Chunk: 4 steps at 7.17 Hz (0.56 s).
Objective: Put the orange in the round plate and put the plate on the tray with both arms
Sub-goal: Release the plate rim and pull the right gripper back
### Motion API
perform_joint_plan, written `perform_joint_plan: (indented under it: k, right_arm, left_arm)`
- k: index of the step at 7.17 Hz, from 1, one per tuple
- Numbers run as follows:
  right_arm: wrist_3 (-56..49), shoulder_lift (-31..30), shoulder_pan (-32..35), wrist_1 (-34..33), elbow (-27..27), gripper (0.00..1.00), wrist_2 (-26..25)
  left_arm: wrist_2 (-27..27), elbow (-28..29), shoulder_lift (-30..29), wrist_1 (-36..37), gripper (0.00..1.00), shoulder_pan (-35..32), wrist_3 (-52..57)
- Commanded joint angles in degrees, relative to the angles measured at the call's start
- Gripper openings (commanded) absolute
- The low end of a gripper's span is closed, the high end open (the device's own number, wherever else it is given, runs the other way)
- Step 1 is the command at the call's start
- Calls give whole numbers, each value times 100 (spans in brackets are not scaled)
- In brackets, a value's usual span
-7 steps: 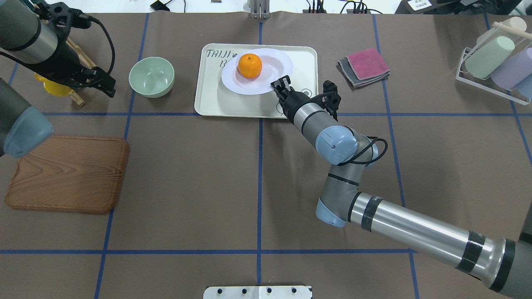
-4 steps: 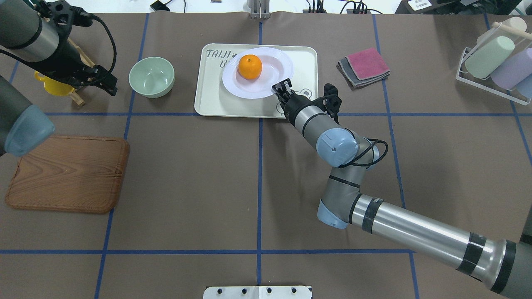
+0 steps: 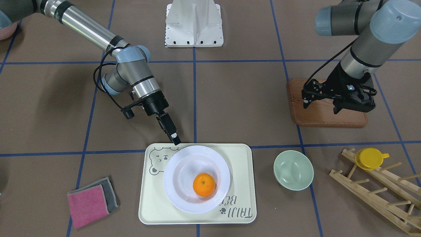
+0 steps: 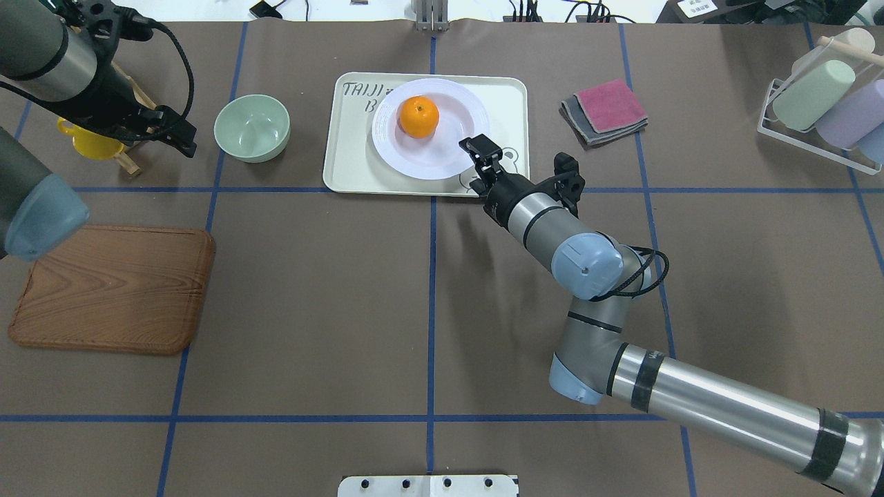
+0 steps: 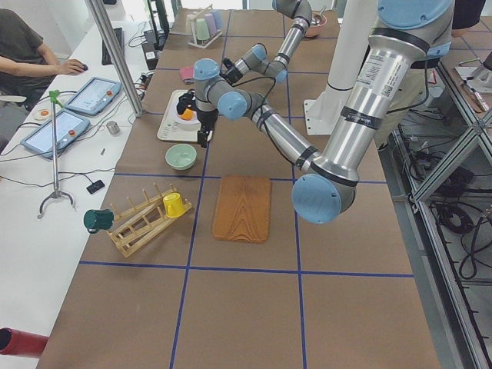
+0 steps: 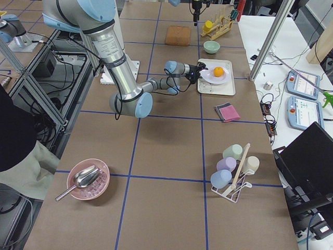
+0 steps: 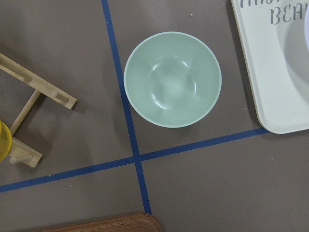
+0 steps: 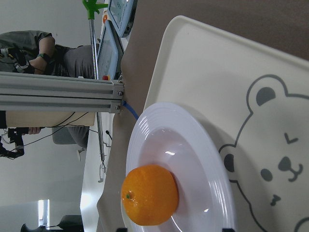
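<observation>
The room is bright, with soft, even light from above. Shadows on the brown worktop [image 4: 311, 310] are faint and grey. Small white shines sit on the round plate [image 8: 193, 159]. All pictures are sharp; the right wrist view's far room, lower left, looks washed out.

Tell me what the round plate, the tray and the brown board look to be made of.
The round plate is glossy white with sharp highlights: glazed ceramic or hard plastic, unclear which. The tray is matte cream with printed grey artwork and moulded rounded corners: probably plastic. The brown board shows grain lines under a satin finish: likely wood.
</observation>
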Motion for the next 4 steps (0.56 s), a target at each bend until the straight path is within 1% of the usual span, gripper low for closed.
perform_joint_plan:
  k: [1,2,3,4]
  right_arm:
    - [-1078,-546,-328,-12,768,100,46]
    - [-2286,-757,-512,23,753,100,195]
    - [-3595,-733,-305,15,718,100,832]
    - [-4017,-793,193,-38,709,100,1769]
  left_arm:
    - [-1,-78,5,-7,99,0,-77]
    - [17,-78,14,-24,99,0,-60]
    - [25,-78,58,-50,99,0,18]
    - [34,-87,93,-68,99,0,45]
